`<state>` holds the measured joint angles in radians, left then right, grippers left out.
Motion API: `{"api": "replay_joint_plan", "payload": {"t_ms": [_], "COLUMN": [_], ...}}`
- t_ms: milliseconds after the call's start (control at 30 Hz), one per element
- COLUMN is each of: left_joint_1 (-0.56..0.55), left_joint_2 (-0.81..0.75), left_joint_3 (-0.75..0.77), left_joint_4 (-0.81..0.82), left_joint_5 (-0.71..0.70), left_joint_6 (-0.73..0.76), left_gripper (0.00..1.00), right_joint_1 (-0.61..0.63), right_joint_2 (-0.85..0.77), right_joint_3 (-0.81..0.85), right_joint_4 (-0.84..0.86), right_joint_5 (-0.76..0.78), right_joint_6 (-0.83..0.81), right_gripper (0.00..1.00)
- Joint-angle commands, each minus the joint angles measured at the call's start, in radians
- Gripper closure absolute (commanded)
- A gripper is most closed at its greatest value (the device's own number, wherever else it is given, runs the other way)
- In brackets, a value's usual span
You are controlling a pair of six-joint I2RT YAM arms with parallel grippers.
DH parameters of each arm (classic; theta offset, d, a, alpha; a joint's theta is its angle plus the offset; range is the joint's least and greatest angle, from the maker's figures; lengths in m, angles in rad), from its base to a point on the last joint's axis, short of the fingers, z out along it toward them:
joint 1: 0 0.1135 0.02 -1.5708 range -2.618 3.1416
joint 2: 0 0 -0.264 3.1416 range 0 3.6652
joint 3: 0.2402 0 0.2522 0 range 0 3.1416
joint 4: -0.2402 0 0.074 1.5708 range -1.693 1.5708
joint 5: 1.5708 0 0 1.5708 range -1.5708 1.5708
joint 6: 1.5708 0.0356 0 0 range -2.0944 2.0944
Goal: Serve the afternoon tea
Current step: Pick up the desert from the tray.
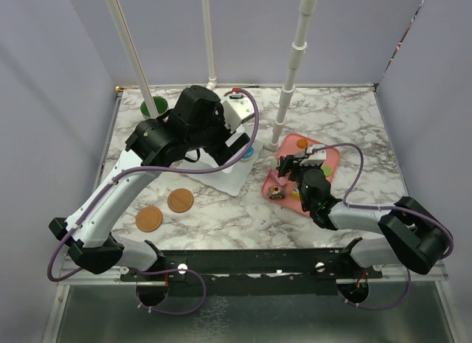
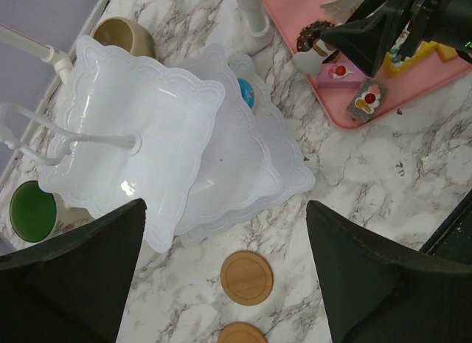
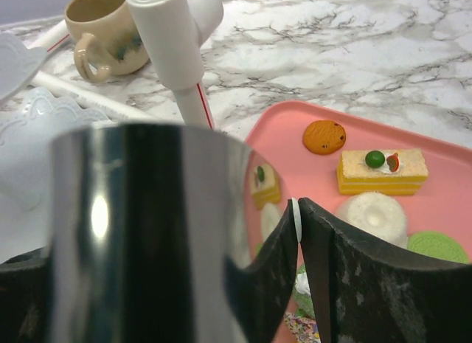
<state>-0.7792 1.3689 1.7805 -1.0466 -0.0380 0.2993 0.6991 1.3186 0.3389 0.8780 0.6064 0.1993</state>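
- Boxed in left, back and right by plain lilac-grey walls.
- Topped with white-grey marble-look tabletop.
- White pipe posts toward the back.
- Black rail along near edge, grey metal sheet below.
- Lit evenly, soft shadows.

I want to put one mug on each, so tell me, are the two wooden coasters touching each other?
Apart. The left wrist view shows a strip of marble table between the upper coaster and the lower coaster.

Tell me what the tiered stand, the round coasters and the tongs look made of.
Tiered stand: glossy white plastic, perhaps glazed ceramic; bright highlights sit on its wavy plates.
Coasters: probably wood or bamboo; matte tan with a raised rim.
Tongs: polished metal, with mirror-like reflections.
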Motion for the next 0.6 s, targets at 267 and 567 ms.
{"api": "replay_joint_plan", "payload": {"t_ms": [267, 567], "left_joint_1": [-0.001, -0.001], "left_joint_2": [-0.021, -0.029], "left_joint_3": [0.043, 0.038], "left_joint_4": [-0.008, -0.005], "left_joint_5": [0.066, 0.054], "left_joint_6": [-0.008, -0.001], "left_gripper": [0.09, 0.09], "right_joint_1": [-0.05, -0.059], "right_joint_2": [0.097, 0.128], "right_joint_3": [0.024, 0.04], "right_joint_4": [0.101, 0.125], "right_joint_5": [-0.005, -0.055], "right_joint_6": [0.043, 0.041], "right_gripper": [0.26, 0.42]}}
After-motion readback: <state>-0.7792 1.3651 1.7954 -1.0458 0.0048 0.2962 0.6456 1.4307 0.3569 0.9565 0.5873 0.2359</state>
